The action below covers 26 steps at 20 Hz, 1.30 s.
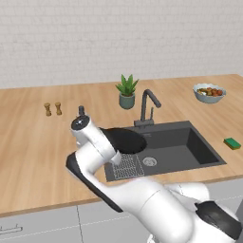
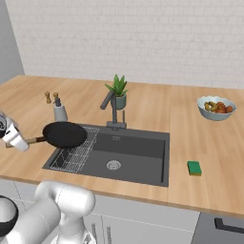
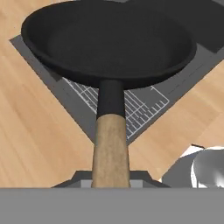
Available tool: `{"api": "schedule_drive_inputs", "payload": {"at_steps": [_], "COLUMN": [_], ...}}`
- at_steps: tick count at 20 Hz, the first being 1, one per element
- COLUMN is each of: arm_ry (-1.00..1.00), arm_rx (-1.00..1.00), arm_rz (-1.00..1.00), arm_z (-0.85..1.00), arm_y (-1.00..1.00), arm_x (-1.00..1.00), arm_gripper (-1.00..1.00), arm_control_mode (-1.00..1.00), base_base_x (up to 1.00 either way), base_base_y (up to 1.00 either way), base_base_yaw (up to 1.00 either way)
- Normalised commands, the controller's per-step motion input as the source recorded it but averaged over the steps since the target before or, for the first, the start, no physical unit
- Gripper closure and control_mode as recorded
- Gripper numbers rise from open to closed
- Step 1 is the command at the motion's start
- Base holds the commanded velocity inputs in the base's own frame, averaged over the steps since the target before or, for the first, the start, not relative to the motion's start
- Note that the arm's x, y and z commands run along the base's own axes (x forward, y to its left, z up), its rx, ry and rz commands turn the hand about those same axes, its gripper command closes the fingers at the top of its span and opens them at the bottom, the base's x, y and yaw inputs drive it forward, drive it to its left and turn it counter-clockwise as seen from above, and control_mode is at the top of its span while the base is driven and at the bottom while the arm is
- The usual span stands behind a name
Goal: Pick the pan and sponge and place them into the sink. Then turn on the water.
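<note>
The black pan (image 2: 64, 134) hangs level above the left end of the sink (image 2: 138, 157), over the wire rack (image 2: 76, 155). My gripper (image 2: 25, 142) is shut on its wooden handle (image 3: 110, 148), left of the basin; in the hand view the gripper (image 3: 111, 179) sits at the handle's near end with the pan (image 3: 107, 39) ahead. From the left base, my arm covers part of the pan (image 1: 126, 141). The green sponge (image 2: 194, 167) lies on the counter right of the sink (image 1: 190, 147). The dark gooseneck faucet (image 2: 113, 107) stands behind the basin; I see no water running.
A grey soap bottle (image 2: 59, 111) stands just behind the pan, with two small shakers (image 2: 51, 97) beyond it. A potted plant (image 2: 118, 90) is behind the faucet. A bowl of fruit (image 2: 217, 107) sits at the back right. The counter's front edge runs close below the sink.
</note>
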Motion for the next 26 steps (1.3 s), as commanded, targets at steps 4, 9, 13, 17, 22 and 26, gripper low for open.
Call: {"api": "schedule_drive_inputs", "payload": {"at_steps": [4,9,13,17,22,26], "arm_ry": [0.09,0.07,0.03,0.0,0.0,0.0], "arm_rx": [0.0,0.0,0.0,0.0,0.0,0.0], "arm_rz": [-0.29,-0.22,-0.14,-0.07,0.0,0.0], "arm_z": [0.01,0.0,0.0,0.0,-0.15,-0.28], "arm_y": [-0.85,-0.85,-0.97,-0.98,-0.69,-0.53], "arm_x": [-0.02,0.0,0.02,0.13,0.46,0.65], "arm_gripper": [1.0,1.0,1.0,1.0,1.0,1.0], "arm_control_mode": [-1.0,-1.0,-1.0,-1.0,-1.0,-1.0], "base_base_x": [0.0,0.0,0.0,0.0,0.0,0.0], "base_base_y": [0.0,0.0,0.0,0.0,0.0,0.0], "base_base_yaw": [0.0,0.0,0.0,0.0,0.0,0.0]}}
